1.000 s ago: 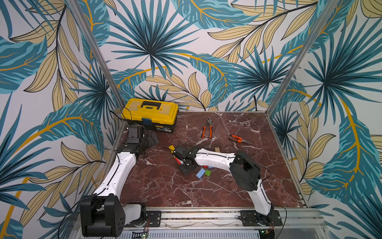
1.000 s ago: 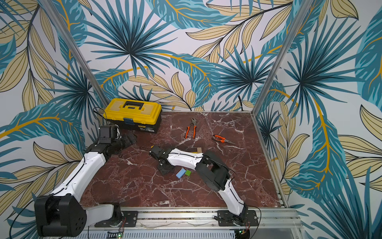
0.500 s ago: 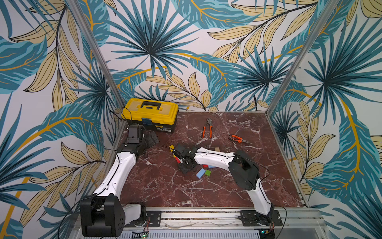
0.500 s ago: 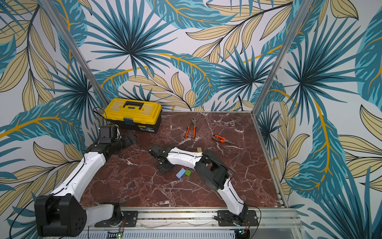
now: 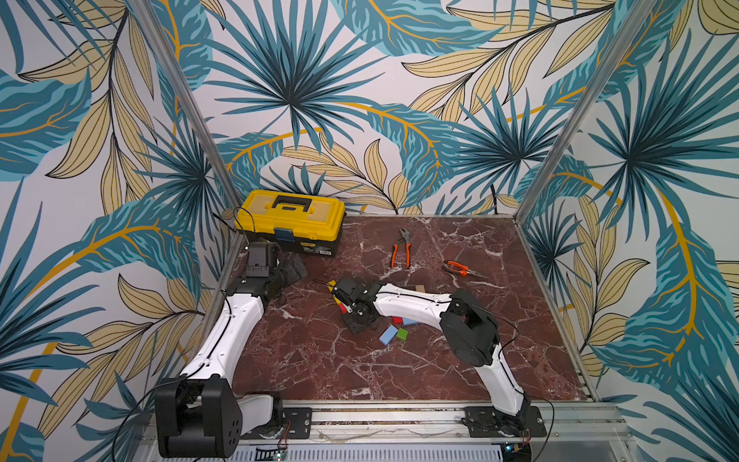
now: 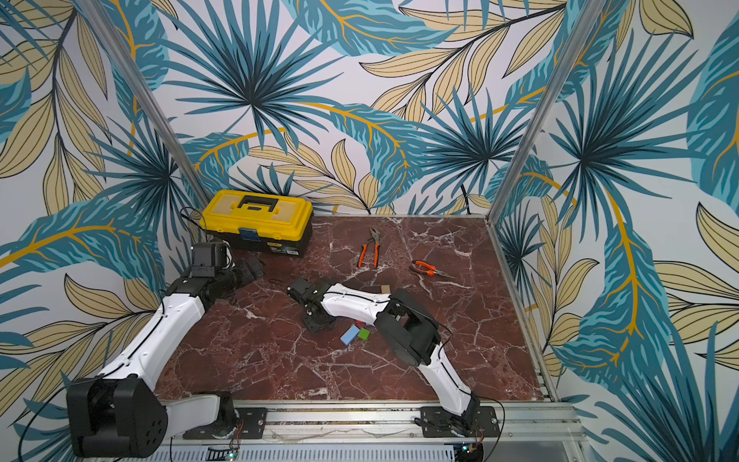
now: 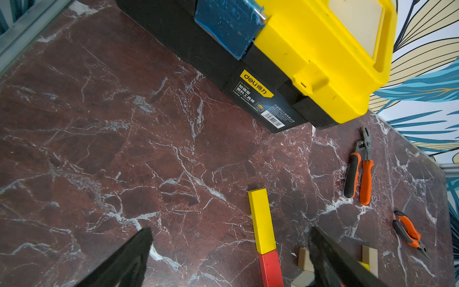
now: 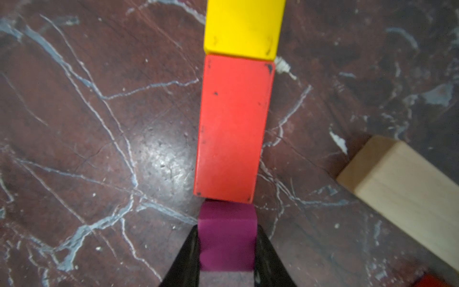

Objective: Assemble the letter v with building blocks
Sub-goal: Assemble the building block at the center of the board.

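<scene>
In both top views, the right gripper [image 5: 354, 318] [image 6: 316, 316] is seen low over the desk [image 5: 320, 360], almost where it was 1 second ago. The left gripper [image 5: 294, 270] [image 6: 250, 270] is kept spread beside the toolbox [image 5: 290, 218].

In the left wrist view, the yellow bar [image 7: 262, 221] is butted against the red bar [image 7: 270, 268].

In the right wrist view, the magenta cube [image 8: 227, 228] is pinched by the right gripper [image 8: 227, 238], touching the red bar's [image 8: 232, 129] end.

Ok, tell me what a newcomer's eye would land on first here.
The loud palm-leaf wallpaper around the cell, then the yellow toolbox in the far left corner of the marble table. Mid-table, the right claw is shut on a magenta cube at the end of a red block and yellow bar laid in line.
</scene>
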Robot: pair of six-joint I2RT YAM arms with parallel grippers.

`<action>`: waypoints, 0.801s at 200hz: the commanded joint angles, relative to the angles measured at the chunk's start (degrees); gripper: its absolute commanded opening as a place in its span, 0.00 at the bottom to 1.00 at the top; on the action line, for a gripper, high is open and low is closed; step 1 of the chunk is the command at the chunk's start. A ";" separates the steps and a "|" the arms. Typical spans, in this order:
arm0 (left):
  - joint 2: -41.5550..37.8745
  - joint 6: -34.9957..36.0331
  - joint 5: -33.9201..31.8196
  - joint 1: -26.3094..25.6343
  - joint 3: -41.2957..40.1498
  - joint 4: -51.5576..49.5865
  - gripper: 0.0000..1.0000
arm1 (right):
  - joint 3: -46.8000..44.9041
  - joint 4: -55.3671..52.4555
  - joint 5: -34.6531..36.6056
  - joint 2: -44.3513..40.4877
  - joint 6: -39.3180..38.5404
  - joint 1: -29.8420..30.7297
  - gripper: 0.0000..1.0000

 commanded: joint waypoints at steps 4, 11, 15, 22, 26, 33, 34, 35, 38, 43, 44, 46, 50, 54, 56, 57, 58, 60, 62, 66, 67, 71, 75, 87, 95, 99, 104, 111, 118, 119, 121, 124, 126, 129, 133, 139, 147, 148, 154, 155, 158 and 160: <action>-0.62 0.80 -0.33 0.56 -0.90 0.17 0.99 | 0.84 -1.77 -0.46 2.58 0.73 -0.18 0.30; -0.67 0.86 -0.33 0.57 -0.93 0.17 0.99 | 1.03 -1.79 -0.42 2.70 0.77 -0.15 0.30; -0.67 0.84 -0.30 0.56 -0.92 0.17 0.99 | 1.14 -1.79 -0.38 2.88 0.69 -0.14 0.30; -0.67 0.79 -0.38 0.57 -0.91 0.17 0.99 | 1.38 -1.81 -0.26 3.01 0.74 -0.14 0.30; -0.66 0.80 -0.38 0.56 -0.93 0.16 0.99 | 1.50 -1.83 -0.25 3.07 0.75 -0.18 0.30; -0.66 0.83 -0.41 0.52 -0.90 0.17 1.00 | 1.68 -1.81 -0.34 3.27 0.77 -0.15 0.30; -0.66 0.81 -0.44 0.54 -0.87 0.17 0.99 | 1.69 -1.80 -0.38 3.33 0.82 -0.12 0.30; -0.66 0.80 -0.46 0.55 -0.90 0.13 0.99 | 1.69 -1.79 -0.36 3.36 0.84 -0.15 0.30; -0.67 0.79 -0.39 0.56 -0.96 0.11 0.99 | 1.77 -1.83 -0.34 3.32 0.80 -0.10 0.30; -0.67 0.84 -0.38 0.56 -0.98 0.17 1.00 | 1.91 -1.90 -0.34 3.51 0.93 -0.13 0.30; -0.67 0.81 -0.34 0.56 -0.96 0.17 0.99 | 1.93 -1.89 -0.34 3.54 0.90 -0.11 0.30; -0.67 0.81 -0.31 0.56 -0.94 0.17 1.00 | 1.97 -1.88 -0.34 3.53 0.90 -0.14 0.30; -0.66 0.86 -0.40 0.56 -0.92 0.15 0.99 | 2.05 -1.95 -0.42 3.66 0.95 -0.18 0.30; -0.70 0.87 -0.39 0.50 -0.92 0.16 0.99 | 2.11 -1.91 -0.43 3.65 0.94 -0.16 0.30; -0.67 0.83 -0.43 0.55 -0.99 0.17 0.99 | 2.06 -1.88 -0.49 3.69 0.91 -0.18 0.30; -0.67 0.85 -0.45 0.55 -0.96 0.17 0.99 | 2.05 -1.92 -0.50 3.67 0.93 -0.18 0.30; -0.71 0.86 -0.46 0.56 -0.94 0.21 0.99 | 2.05 -1.90 -0.51 3.70 0.94 -0.18 0.30; -0.74 0.87 -0.45 0.56 -0.93 0.18 0.99 | 2.05 -1.88 -0.51 3.75 0.99 -0.12 0.30; -0.75 0.85 -0.49 0.56 -0.95 0.17 0.99 | 2.05 -1.88 -0.52 3.76 0.96 -0.17 0.30; -0.75 0.87 -0.47 0.56 -0.99 0.16 0.99 | 2.06 -1.88 -0.52 3.81 1.00 -0.18 0.30; -0.75 0.87 -0.43 0.56 -0.96 0.16 0.99 | 2.05 -1.88 -0.52 3.77 1.02 -0.14 0.30; -0.75 0.87 -0.47 0.56 -0.94 0.21 1.00 | 2.05 -2.01 -0.58 3.89 1.04 -0.11 0.30; -0.75 0.87 -0.47 0.56 -0.93 0.17 0.99 | 2.06 -2.00 -0.60 3.91 1.04 -0.16 0.30; -0.67 0.88 -0.52 0.61 -0.93 0.17 0.99 | 1.95 -2.05 -0.60 3.86 1.04 -0.20 0.31; -0.67 0.83 -0.40 0.56 -0.94 0.13 0.99 | 1.96 -2.05 -0.54 3.75 1.04 -0.13 0.33; -0.67 0.88 -0.42 0.56 -0.93 0.16 0.99 | 1.92 -2.03 -0.52 3.80 1.16 -0.16 0.34; -0.67 0.79 -0.46 0.61 -0.97 0.13 0.99 | 1.89 -2.05 -0.56 3.75 1.14 -0.18 0.35; -0.67 0.84 -0.44 0.59 -0.94 0.17 0.99 | 1.92 -1.91 -0.83 3.62 1.05 -0.10 0.36; -0.67 0.87 -0.39 0.56 -0.93 0.16 0.99 | 1.87 -1.83 -1.03 3.40 1.12 -0.15 0.38; -0.67 0.83 -0.43 0.56 -0.93 0.17 0.99 | 1.87 -1.85 -1.04 3.35 1.13 -0.12 0.38; -0.67 0.86 -0.40 0.54 -0.93 0.21 0.99 | 1.83 -1.80 -1.09 3.38 1.13 -0.12 0.38; -0.69 0.87 -0.43 0.54 -0.93 0.18 0.99 | 1.80 -1.75 -1.17 3.25 1.08 -0.13 0.38; -0.69 0.87 -0.40 0.56 -0.93 0.15 0.99 | 1.79 -1.71 -1.21 3.22 1.12 -0.17 0.38; -0.67 0.87 -0.42 0.56 -0.93 0.19 0.99 | 1.74 -1.55 -1.22 3.08 1.08 -0.17 0.39; -0.67 0.87 -0.43 0.57 -0.93 0.15 0.99 | 1.72 -1.43 -1.30 2.89 1.02 -0.11 0.40; -0.68 0.86 -0.39 0.56 -1.00 0.11 0.99 | 1.61 -1.33 -1.22 2.67 1.04 -0.15 0.40; -0.75 0.81 -0.30 0.63 -0.94 0.15 0.99 | 1.61 -1.35 -1.22 2.52 1.07 -0.18 0.41; -0.75 0.80 -0.30 0.60 -0.93 0.16 0.99 | 1.61 -1.35 -1.22 2.51 1.05 -0.18 0.41; -0.83 0.83 -0.34 0.57 -0.94 0.18 0.99 | 1.62 -1.35 -1.30 2.27 1.04 -0.17 0.42; -0.79 0.85 -0.32 0.57 -0.98 0.18 0.99 | 1.61 -1.35 -1.31 2.21 1.04 -0.13 0.41; -0.84 0.84 -0.34 0.56 -0.93 0.15 0.99 | 1.61 -1.35 -1.31 2.19 0.98 -0.18 0.42; -0.84 0.86 -0.42 0.56 -0.95 0.16 1.00 | 1.61 -1.39 -1.26 2.16 1.07 -0.14 0.42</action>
